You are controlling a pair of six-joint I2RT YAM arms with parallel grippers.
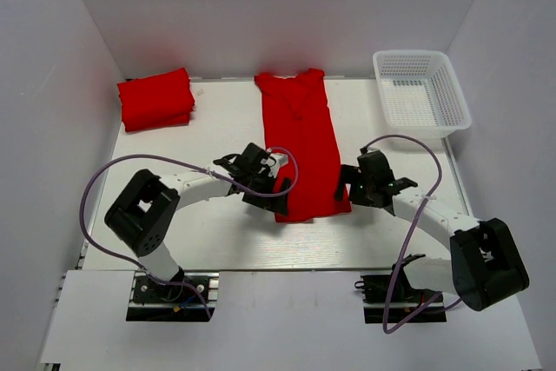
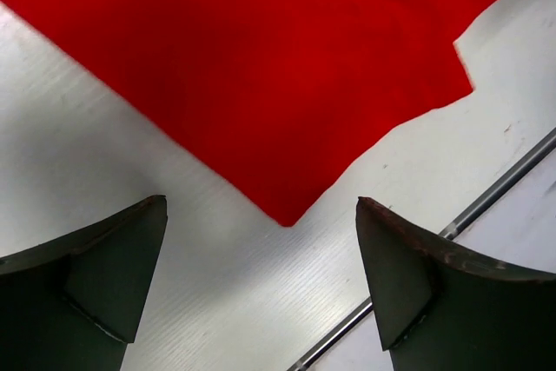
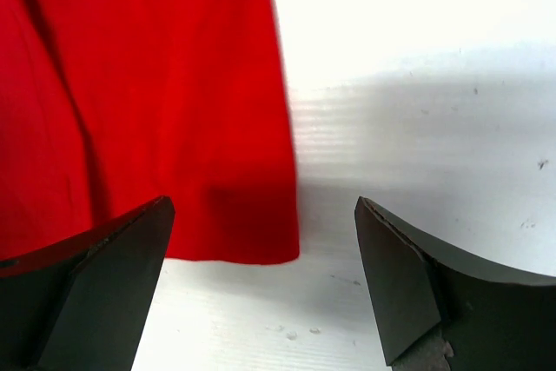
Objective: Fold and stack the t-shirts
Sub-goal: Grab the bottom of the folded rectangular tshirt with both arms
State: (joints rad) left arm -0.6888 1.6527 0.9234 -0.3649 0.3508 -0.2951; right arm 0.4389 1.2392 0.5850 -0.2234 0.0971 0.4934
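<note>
1. The left claw [image 2: 261, 215] is recorded spread and empty; a hem corner of the long, narrow t-shirt [image 1: 302, 141] lies just ahead, between its fingers.
2. The right claw [image 3: 261, 210] is recorded spread and empty; the other hem corner lies ahead, between its fingers.
3. A folded t-shirt pile [image 1: 156, 99] is noted well beyond the left claw, and a basket [image 1: 415, 53] well beyond the right claw.
</note>
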